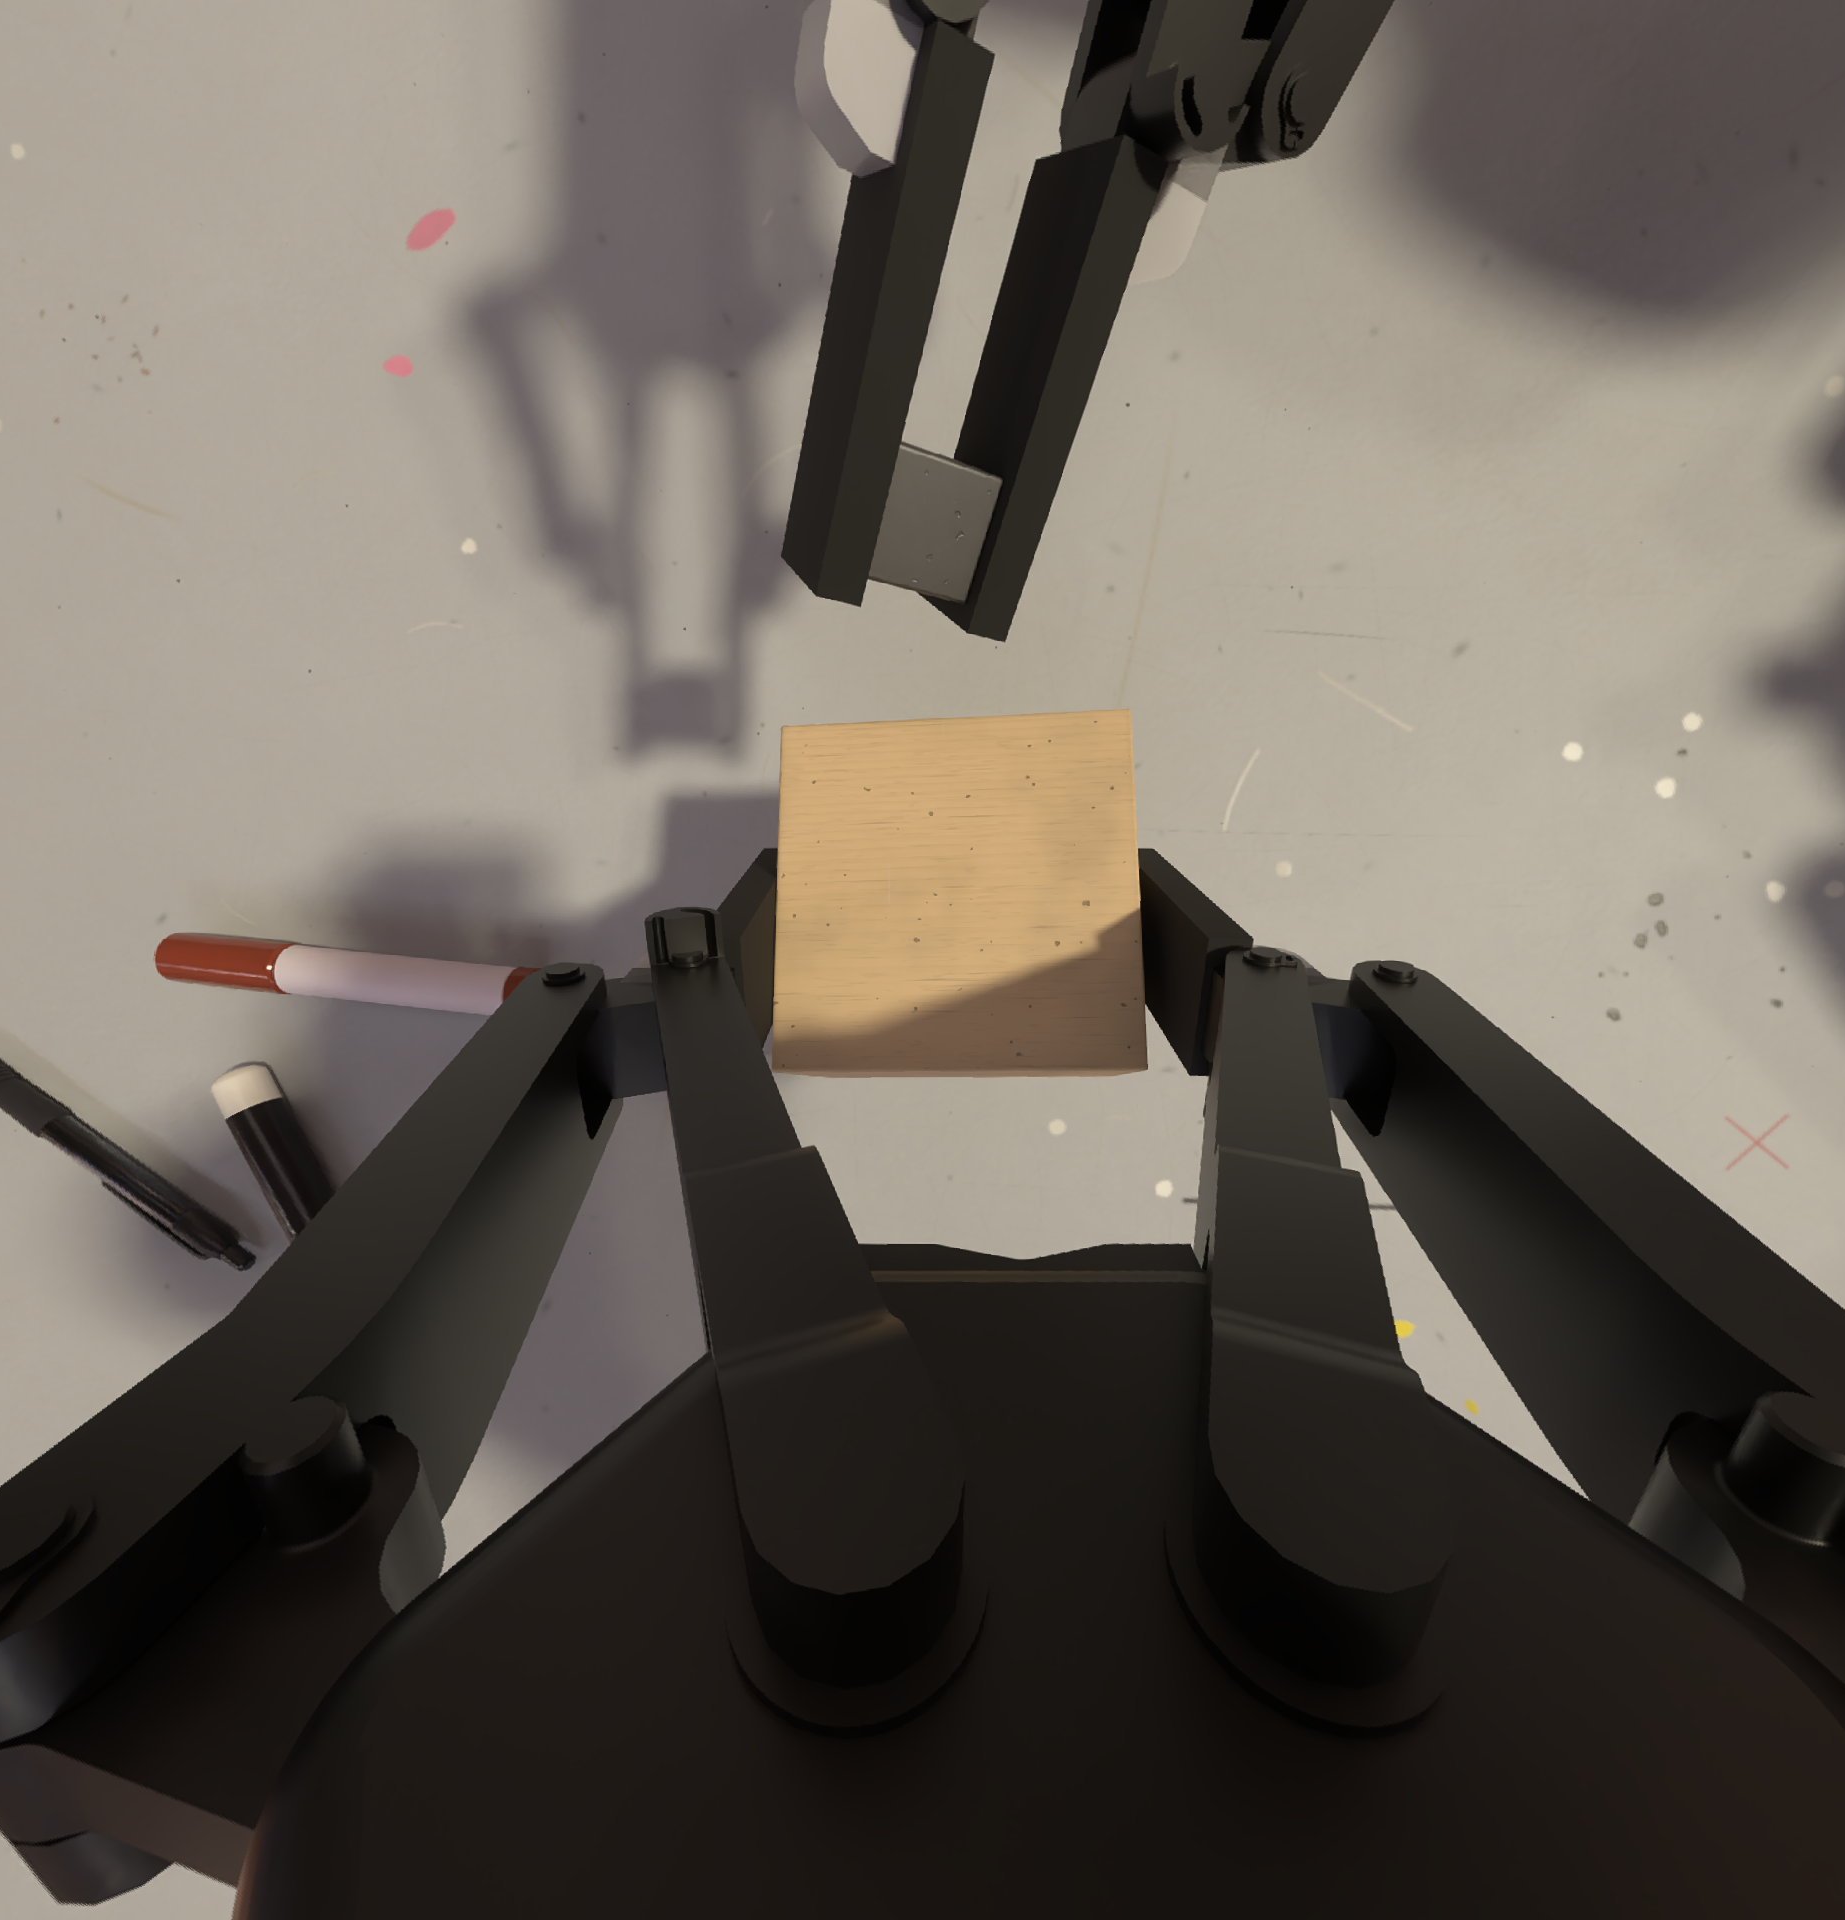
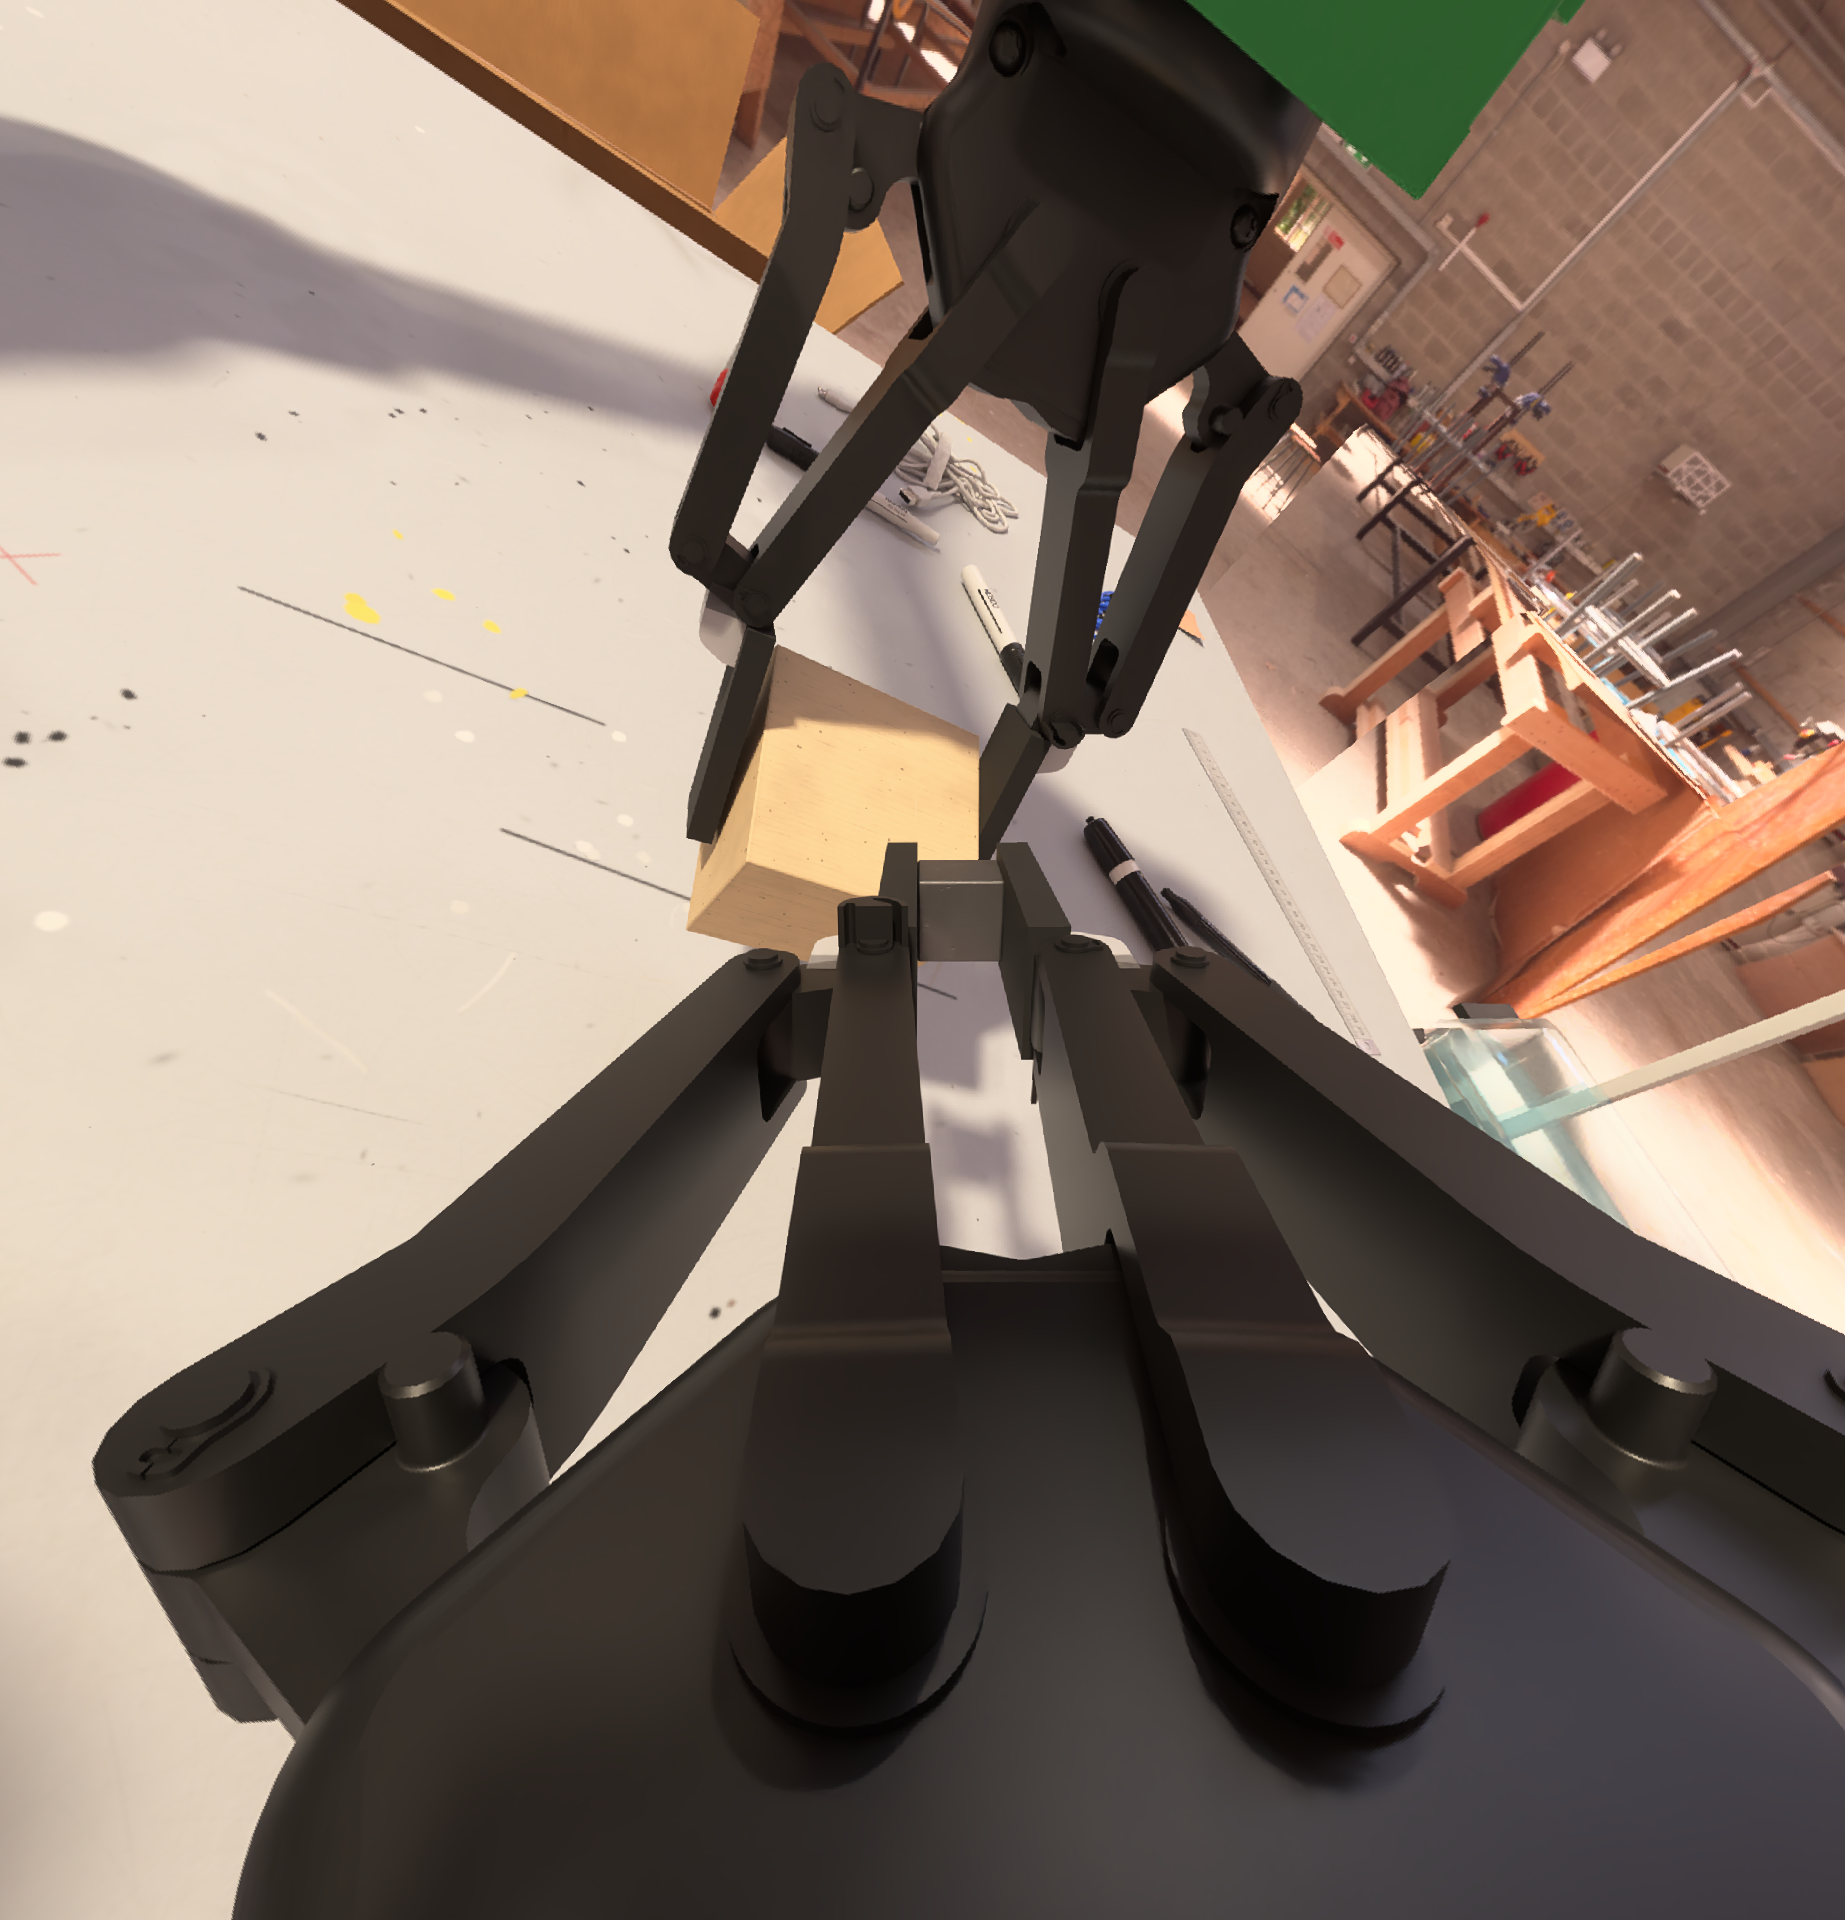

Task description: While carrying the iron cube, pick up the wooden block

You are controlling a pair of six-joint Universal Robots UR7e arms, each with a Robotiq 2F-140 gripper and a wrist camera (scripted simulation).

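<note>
From my left wrist camera I see the left gripper [image 1: 957,940] spread wide around the wooden block [image 1: 957,894], 1 finger on each of 2 opposite sides. Both pads [image 1: 1178,935] look pressed against the block's faces, so I read it as clamped on the block. The block sits square between them, its top lit except for a shadowed band on the near edge. Whether the block is off the table [image 1: 274,623] I cannot tell from either view.

Beyond the block, the right gripper [image 1: 923,582] points down with its fingers close together, pinching the small grey iron cube [image 1: 933,535] at the tips. The cube hangs just past the block's far edge, apart from it.

My right wrist camera confirms it: the right gripper [image 2: 959,894] is narrowed onto the iron cube [image 2: 957,909], which fills the gap between the 2 pads. Just behind the cube is the wooden block [image 2: 845,821], with the left gripper [image 2: 856,769] straddling it from above, fingers against 2 opposite sides.

On the table to the left lie a red-capped marker [image 1: 336,971], a black pen [image 1: 107,1164] and a short black marker with a white end [image 1: 269,1153].
</note>
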